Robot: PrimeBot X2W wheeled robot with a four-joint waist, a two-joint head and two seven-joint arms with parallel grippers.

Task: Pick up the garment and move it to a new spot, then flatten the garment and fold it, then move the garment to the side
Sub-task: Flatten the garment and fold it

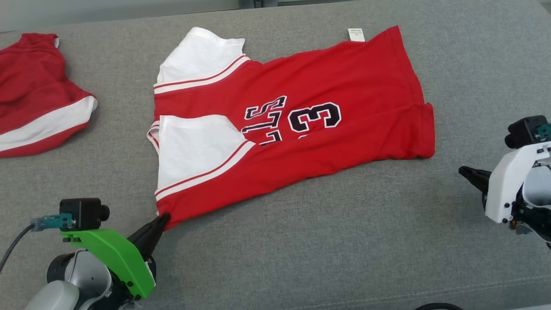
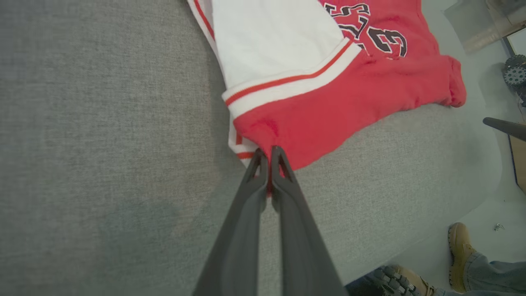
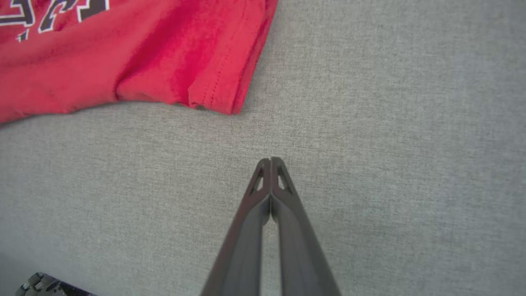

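One corner pinched, one gripper empty

Your left gripper (image 2: 269, 155) is clamped on the lower-left corner of the red-and-white jersey with dark lettering (image 1: 344, 86), which lies spread mid-frame on the grey woven surface (image 1: 344, 241). Your right gripper (image 3: 270, 161) is closed on nothing, near the hem corner. Expect light, limp cloth that sags and drags; pinch that hem corner too. Open room lies along the bottom and right of the head view; a second red garment (image 1: 26, 86) occupies the upper left.

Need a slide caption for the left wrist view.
The left gripper shut on a corner of the red-and-white jersey, which lies on grey upholstery.
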